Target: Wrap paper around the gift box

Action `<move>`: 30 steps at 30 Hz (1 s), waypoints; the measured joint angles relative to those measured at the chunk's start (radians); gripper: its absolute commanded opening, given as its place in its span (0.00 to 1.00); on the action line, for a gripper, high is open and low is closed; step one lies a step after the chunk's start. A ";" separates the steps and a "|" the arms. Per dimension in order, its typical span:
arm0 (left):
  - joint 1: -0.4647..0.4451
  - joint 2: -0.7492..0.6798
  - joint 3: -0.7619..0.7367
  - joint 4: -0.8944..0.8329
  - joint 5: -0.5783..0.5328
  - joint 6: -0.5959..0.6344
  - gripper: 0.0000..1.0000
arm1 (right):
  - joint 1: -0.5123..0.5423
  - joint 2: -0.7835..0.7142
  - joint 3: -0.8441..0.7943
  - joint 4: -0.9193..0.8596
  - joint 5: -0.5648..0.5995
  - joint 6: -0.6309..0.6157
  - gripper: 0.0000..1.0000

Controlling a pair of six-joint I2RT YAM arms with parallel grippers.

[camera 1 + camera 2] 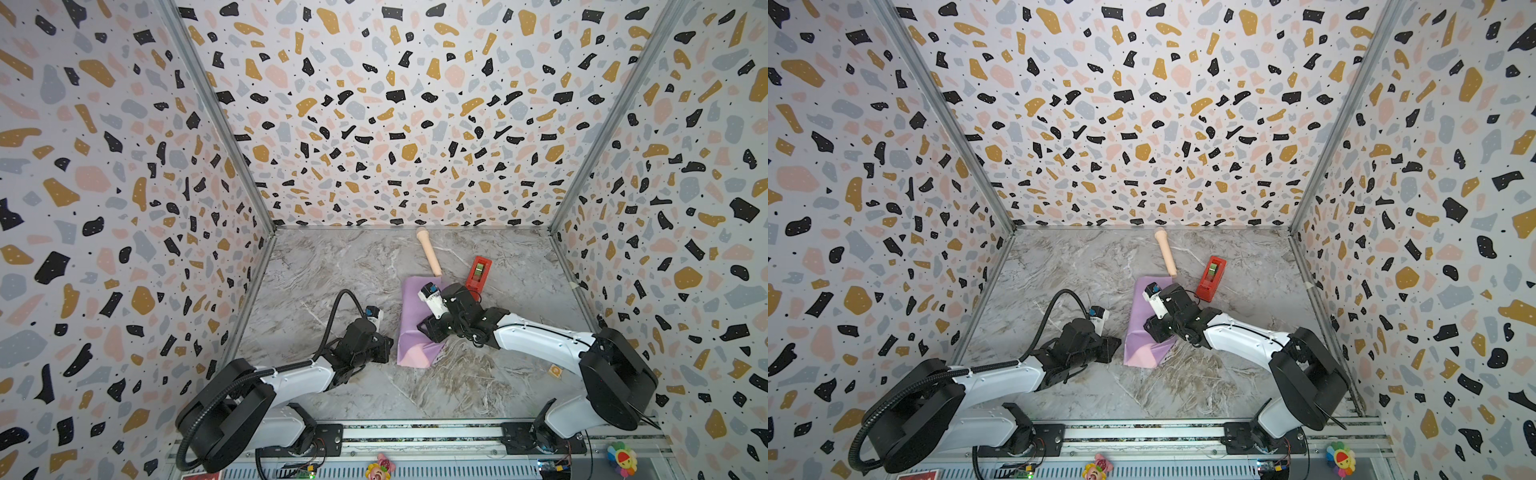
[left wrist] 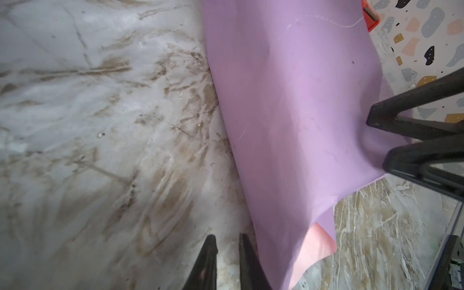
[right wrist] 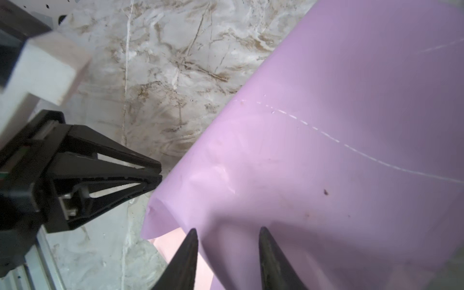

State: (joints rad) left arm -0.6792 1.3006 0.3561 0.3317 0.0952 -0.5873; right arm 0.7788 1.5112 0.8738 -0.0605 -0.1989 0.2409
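I took the paper (image 1: 411, 332) as my mark. It lay lilac face up about the middle of the counter (image 1: 332, 270), long way running away from the arms. It rose in a soft hump, and a pale pink flap of its other face showed at the near end. The gift box was hidden from me in every view.

The right gripper (image 1: 422, 326) came in over the paper's right edge. Its jaws stood moderately apart with both tips on the lilac face, which dimpled around one fingertip (image 2: 371, 118). They clamped nothing that I could see. Its wrist covered much of the paper's right side in both top views.

The left gripper (image 3: 159, 173) sat just off the paper's left edge, toward the near end. Its jaws were drawn to a narrow slit, and only bare counter showed between them.

Past the paper's far end lay a beige toy microphone (image 1: 429, 253), its handle reaching that edge; I could not tell whether it touched. A red tape dispenser (image 1: 477, 272) stood just beside the far right corner, close behind the right wrist. A small tan scrap (image 1: 555, 371) lay well apart from the paper on the right.
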 measured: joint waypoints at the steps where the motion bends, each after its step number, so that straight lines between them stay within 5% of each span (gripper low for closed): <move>1: 0.000 0.007 0.000 0.004 0.000 0.001 0.17 | -0.001 0.000 0.001 0.000 0.003 -0.001 0.38; 30: -0.053 0.051 0.002 0.066 0.040 0.027 0.11 | -0.092 0.013 -0.047 0.091 -0.082 0.003 0.25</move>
State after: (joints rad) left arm -0.7319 1.3521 0.3580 0.3977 0.1356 -0.5606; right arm 0.6865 1.5238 0.8272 0.0307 -0.2810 0.2440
